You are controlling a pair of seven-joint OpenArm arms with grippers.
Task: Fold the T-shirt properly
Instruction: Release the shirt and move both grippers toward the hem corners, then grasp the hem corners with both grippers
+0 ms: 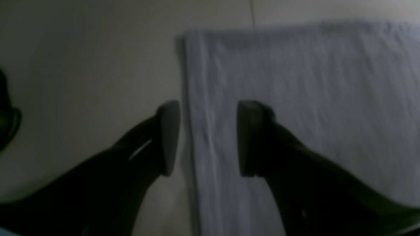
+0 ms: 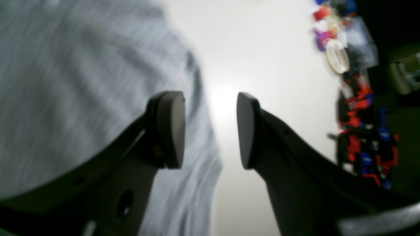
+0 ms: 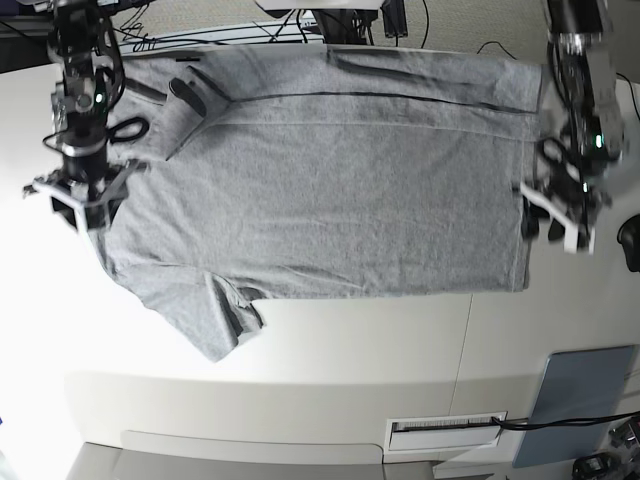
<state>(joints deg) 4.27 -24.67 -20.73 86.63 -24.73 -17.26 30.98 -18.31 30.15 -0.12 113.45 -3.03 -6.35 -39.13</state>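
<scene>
The heather-grey T-shirt [image 3: 330, 190] lies spread flat on the white table, plain side up, neck end to the left and hem to the right. One sleeve [image 3: 215, 320] sticks out at the front left. My left gripper [image 3: 555, 225] is open at the hem's right edge. In the left wrist view the left gripper [image 1: 208, 137] straddles the shirt's edge [image 1: 295, 98], with one finger over the table and one over the cloth. My right gripper [image 3: 85, 200] is open at the shirt's left edge. In the right wrist view the right gripper [image 2: 210, 131] has the cloth [image 2: 82, 65] under its left finger.
A flat grey-blue pad [image 3: 575, 405] lies at the front right. A black looped object [image 3: 125, 130] lies by the left arm. Cables run along the back edge. Coloured clutter [image 2: 357, 131] and a tape roll [image 2: 338, 59] lie beyond the shirt in the right wrist view.
</scene>
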